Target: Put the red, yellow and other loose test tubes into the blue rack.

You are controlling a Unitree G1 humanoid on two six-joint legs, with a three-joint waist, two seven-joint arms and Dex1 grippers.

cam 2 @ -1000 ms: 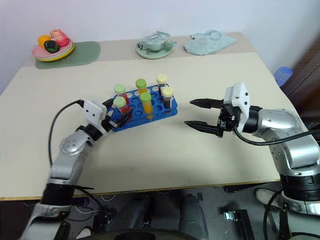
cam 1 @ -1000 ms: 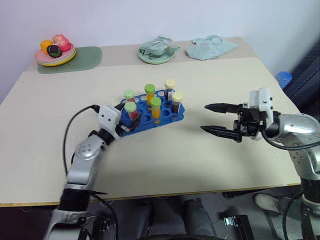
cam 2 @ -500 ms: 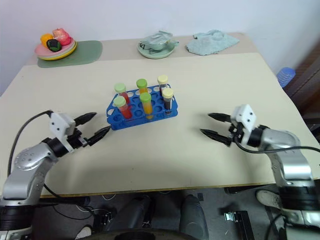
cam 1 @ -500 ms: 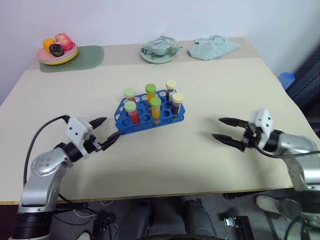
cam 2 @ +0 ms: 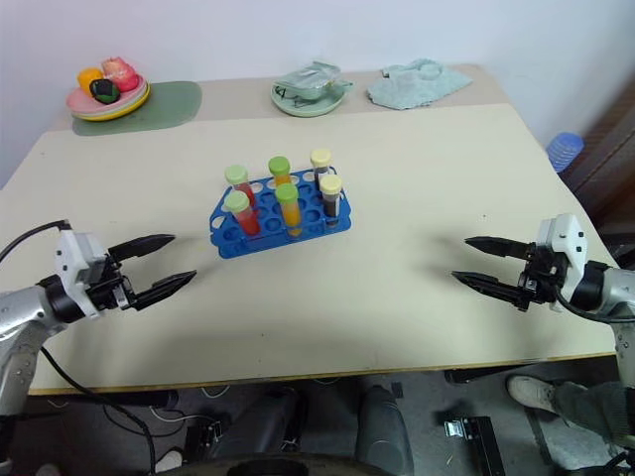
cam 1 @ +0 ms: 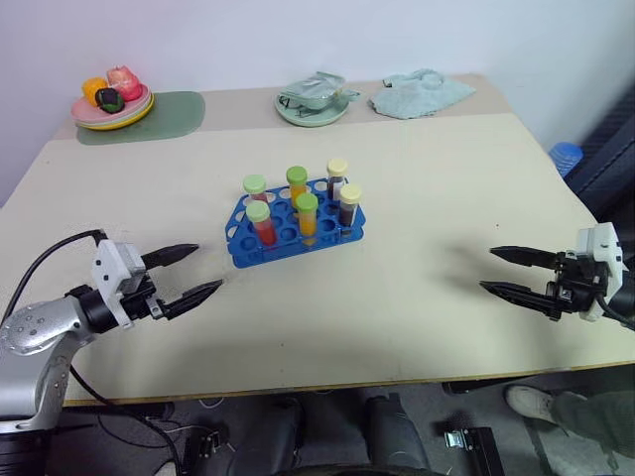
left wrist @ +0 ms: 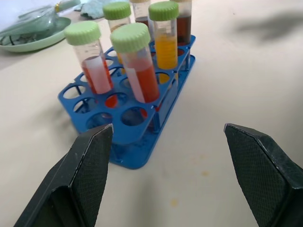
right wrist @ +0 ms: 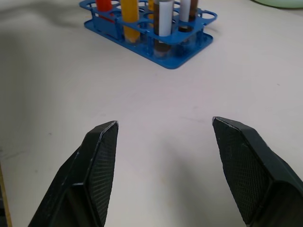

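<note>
The blue rack (cam 1: 241,238) sits near the middle of the table. Several capped tubes stand upright in it: red ones (cam 1: 262,222) with light-green caps at its left end, yellow-orange ones (cam 1: 309,215) with green caps in the middle, and dark ones (cam 1: 349,206) with pale-yellow caps at its right end. My left gripper (cam 1: 208,267) hovers open and empty to the front left of the rack, pointing toward it. Far to the right, near the table's edge, my right gripper (cam 1: 486,268) is open and empty too. The left wrist view shows the rack (left wrist: 135,151) close ahead.
At the back left a plate of toy fruit (cam 1: 111,107) rests on a green mat (cam 1: 174,111). A pale green dish (cam 1: 313,107) and a crumpled cloth (cam 1: 422,94) lie at the back. A blue object (cam 1: 564,157) sits beyond the table's right edge.
My left gripper has pulled back from the rack's left end toward the front left. My right gripper has swung out to the right edge of the table. The tubes have stayed put.
</note>
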